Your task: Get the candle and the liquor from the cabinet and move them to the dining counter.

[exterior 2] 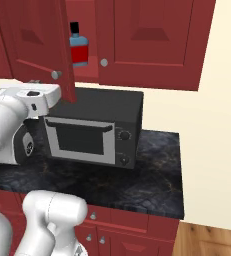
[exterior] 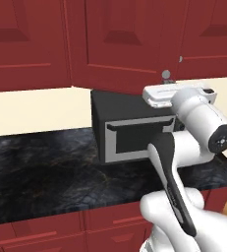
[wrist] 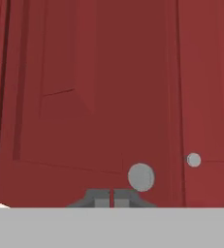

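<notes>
Liquor (exterior 2: 78, 46) upper left, behind ajar cabinet door (exterior 2: 42, 40): likely rigid, slick, breakable; grab the red-label body. Gripper (wrist: 113, 199) closed, empty, beside knob (wrist: 141, 177).

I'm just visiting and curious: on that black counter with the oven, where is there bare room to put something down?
The counter is bare left of the toaster oven, out to the picture's edge. A narrower strip lies bare on the oven's right, up to the cream wall. It is crowded above the oven, where the gripper sits shut by the cabinet door.
</notes>
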